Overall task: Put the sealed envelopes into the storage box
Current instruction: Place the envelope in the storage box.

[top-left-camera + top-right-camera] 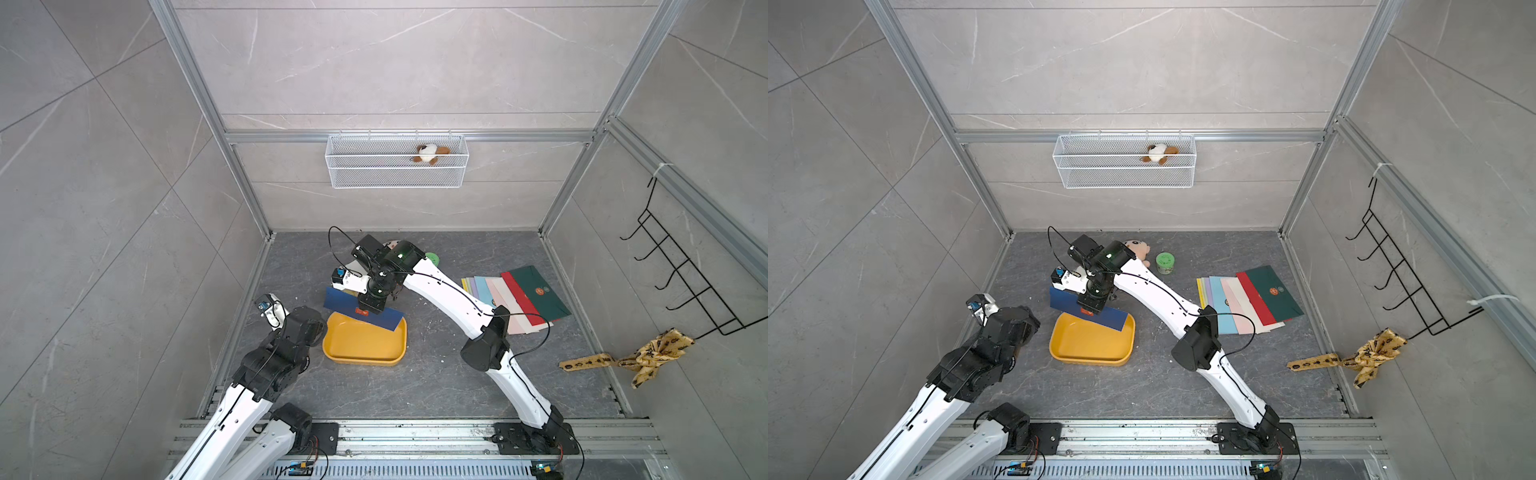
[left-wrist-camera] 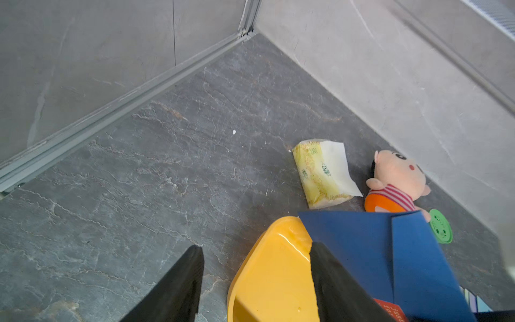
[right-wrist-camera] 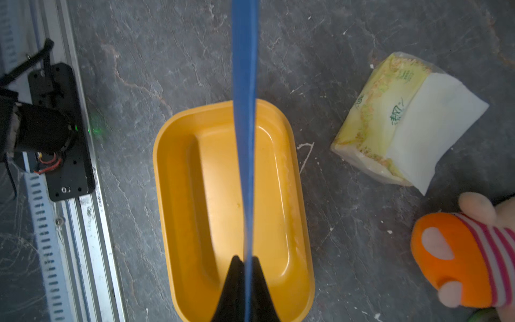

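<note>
My right gripper [image 3: 244, 258] is shut on a navy envelope [image 3: 244, 111], which shows edge-on here. It hangs over the mustard-yellow storage box [image 3: 160, 178]. In both top views the envelope [image 1: 338, 301] [image 1: 1063, 301] tilts across the box's far rim [image 1: 357, 360] [image 1: 1088, 359]. My left gripper [image 2: 256, 246] stands open beside the box [image 2: 273, 278], gripping nothing, with the envelope [image 2: 362, 245] just past one finger. Several more envelopes [image 1: 519, 299] [image 1: 1254, 299] lie fanned on the floor at the right, dark green and red on top.
A yellow tissue pack [image 2: 323, 174] [image 3: 404, 120], a plush doll [image 2: 395, 178] [image 1: 1140, 249] and a green jar [image 1: 1165, 262] lie behind the box. A white wire basket [image 1: 395, 162] hangs on the back wall. A black hook rack [image 1: 681, 274] and yellow ribbon [image 1: 623, 361] sit right.
</note>
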Robot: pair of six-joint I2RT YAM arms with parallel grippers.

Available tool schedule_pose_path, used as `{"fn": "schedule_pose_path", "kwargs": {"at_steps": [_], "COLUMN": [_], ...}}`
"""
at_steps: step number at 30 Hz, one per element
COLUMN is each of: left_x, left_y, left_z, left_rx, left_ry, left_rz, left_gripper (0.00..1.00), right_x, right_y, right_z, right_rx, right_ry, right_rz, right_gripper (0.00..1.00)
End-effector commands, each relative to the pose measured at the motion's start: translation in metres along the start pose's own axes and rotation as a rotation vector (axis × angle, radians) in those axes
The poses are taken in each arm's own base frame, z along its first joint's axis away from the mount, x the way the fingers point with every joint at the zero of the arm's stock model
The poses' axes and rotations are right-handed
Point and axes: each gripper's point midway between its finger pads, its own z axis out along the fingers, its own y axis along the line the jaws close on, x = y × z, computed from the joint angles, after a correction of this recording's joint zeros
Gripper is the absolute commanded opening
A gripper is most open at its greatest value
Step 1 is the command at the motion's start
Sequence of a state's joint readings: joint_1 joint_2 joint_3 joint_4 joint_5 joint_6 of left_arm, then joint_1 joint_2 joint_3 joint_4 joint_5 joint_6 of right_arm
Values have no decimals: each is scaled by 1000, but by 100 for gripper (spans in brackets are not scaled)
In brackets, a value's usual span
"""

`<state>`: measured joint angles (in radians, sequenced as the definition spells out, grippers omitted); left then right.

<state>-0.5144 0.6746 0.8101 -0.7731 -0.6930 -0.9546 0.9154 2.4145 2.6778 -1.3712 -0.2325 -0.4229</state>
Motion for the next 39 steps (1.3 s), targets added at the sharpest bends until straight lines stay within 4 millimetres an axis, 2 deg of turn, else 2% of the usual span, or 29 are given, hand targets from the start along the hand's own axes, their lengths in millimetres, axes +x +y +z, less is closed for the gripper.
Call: {"fn": "schedule_pose_path", "kwargs": {"at_steps": [1, 8, 18, 25, 26, 29, 33, 39], "left_x": [-14, -15, -10, -9, -8, -7, -7, -6], "left_y": [5, 9, 3, 1, 1, 1, 0, -1], "left_z": [-9, -12, -9, -9, -9, -9, -8, -8], "left_rx": [-9, 1, 35, 54, 54, 56, 57, 57], "left_ry": [-52, -60, -47, -46, -45, -42, -40, -35], "left_rz": [28, 39, 65, 63, 64, 66, 69, 74], "left_gripper": [66, 66, 66, 66, 66, 66, 66, 66], "right_x": [18, 22, 38, 36, 40, 47, 50, 47], "right_y": [5, 10, 0, -2, -2, -2, -5, -11], "right_z": [10, 29, 68, 77, 86, 95, 100, 100], "right_rx": [-3, 3, 65, 82, 73, 66, 79, 111], "right_ry": [90, 141, 246, 247, 262, 287, 301, 293], "right_rz": [-86, -154, -156, -173, -169, -171, -164, -149], "right_gripper": [0, 0, 0, 0, 0, 0, 16, 29]}}
